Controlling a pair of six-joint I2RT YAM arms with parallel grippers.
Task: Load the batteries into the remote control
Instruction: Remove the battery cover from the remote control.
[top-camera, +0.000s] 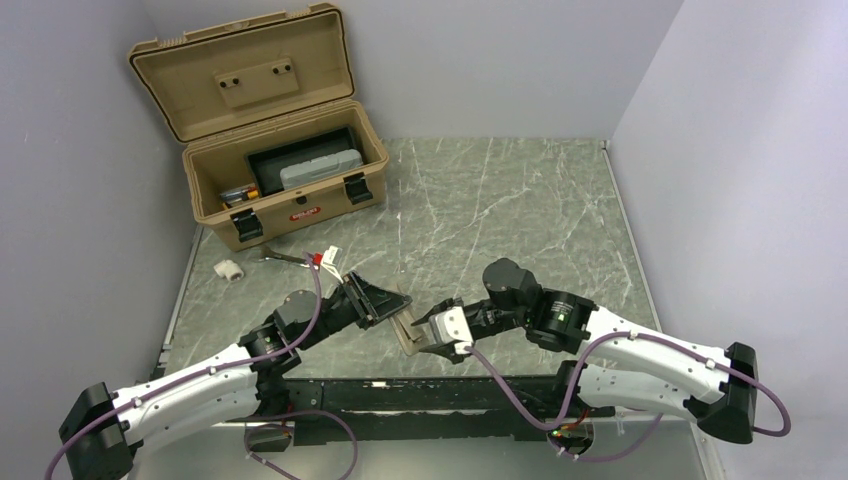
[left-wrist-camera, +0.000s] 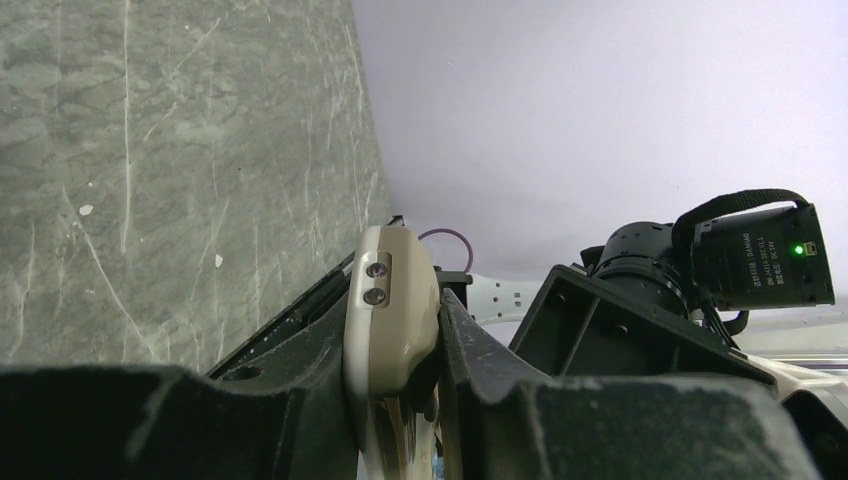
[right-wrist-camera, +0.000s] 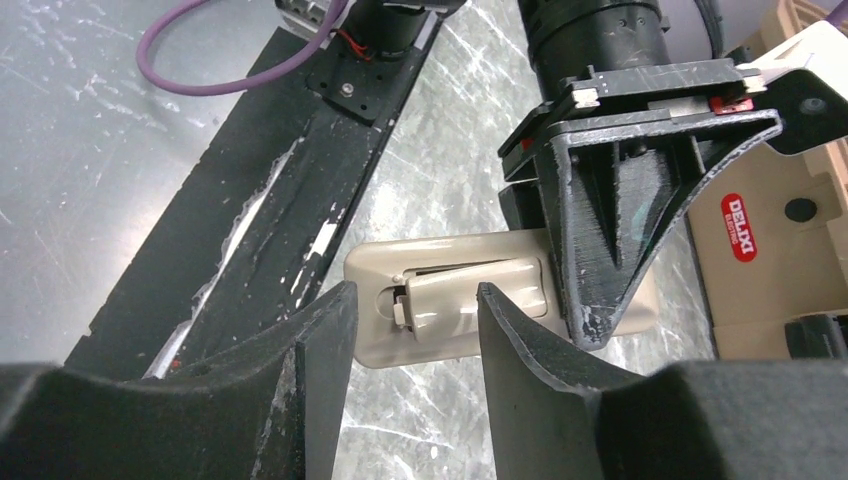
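My left gripper (top-camera: 392, 304) is shut on the remote control (top-camera: 408, 328) and holds it edge-up above the table's near middle. In the left wrist view the remote (left-wrist-camera: 392, 300) stands clamped between the two black fingers, two small round lenses at its end. In the right wrist view its greyish-beige back (right-wrist-camera: 390, 330) faces the camera, the battery cover (right-wrist-camera: 470, 290) askew. My right gripper (right-wrist-camera: 415, 300) is open, its fingers on either side of the cover end; it also shows in the top view (top-camera: 425, 338). No battery is clearly visible; small orange-black items (top-camera: 240, 194) lie in the box.
An open tan toolbox (top-camera: 300, 212) stands at the back left with a grey case (top-camera: 320, 170) in a black tray. A small white block (top-camera: 229, 268) and a red-and-white tagged item (top-camera: 325, 258) lie in front of it. A black strip (top-camera: 400, 385) runs along the near edge.
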